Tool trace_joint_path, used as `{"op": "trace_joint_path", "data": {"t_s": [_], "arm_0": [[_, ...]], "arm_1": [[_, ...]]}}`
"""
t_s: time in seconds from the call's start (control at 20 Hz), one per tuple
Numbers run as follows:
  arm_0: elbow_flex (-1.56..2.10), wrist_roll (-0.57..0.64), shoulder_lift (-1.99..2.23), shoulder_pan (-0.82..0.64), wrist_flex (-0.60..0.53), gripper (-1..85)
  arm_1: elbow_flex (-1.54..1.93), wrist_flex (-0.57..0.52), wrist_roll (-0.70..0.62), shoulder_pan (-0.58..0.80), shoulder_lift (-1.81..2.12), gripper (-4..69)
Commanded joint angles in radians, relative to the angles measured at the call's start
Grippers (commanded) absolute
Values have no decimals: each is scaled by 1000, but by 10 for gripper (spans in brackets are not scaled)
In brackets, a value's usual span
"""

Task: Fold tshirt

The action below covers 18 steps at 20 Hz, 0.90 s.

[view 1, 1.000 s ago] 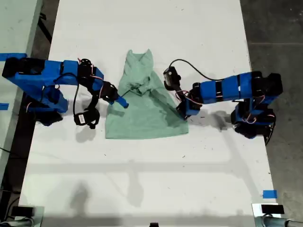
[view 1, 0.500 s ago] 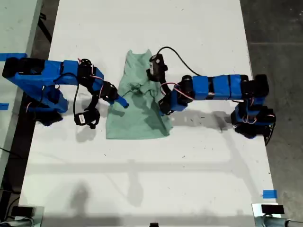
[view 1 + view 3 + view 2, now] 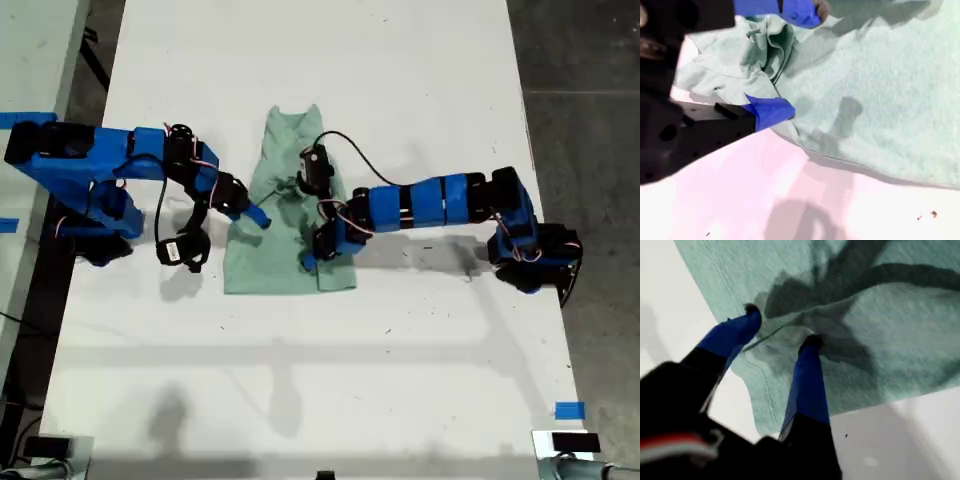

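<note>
Our first claw (image 3: pixel 782 325) sat jaws apart on the pale mint-green cloth tshirt (image 3: pixel 290 140), grip unclear. We figured: lay that fold flat, hems lined up. Our second claw (image 3: pixel 790 60) gaped over a bunched sleeve.

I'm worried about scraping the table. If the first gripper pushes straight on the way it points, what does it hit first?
The tshirt. My first gripper points down at it, tips seemingly already on the cloth, with the table beneath.
</note>
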Motion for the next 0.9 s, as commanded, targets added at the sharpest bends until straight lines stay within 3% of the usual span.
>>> {"op": "trace_joint_path", "data": {"t_s": [0.0, 0.15, 0.35, 0.85], "arm_0": [[-32, -18, 25, 17, 25, 261], [-44, -37, 25, 26, 71, 263], [-32, -87, 26, 67, 120, 264], [268, -132, -9, 12, -124, 209]], "arm_1": [[-137, 69, -38, -9, 80, 383], [-130, 199, -66, 12, 229, 307], [-40, 293, -114, 54, 442, 271], [81, 298, -117, 54, 511, 231]]}}
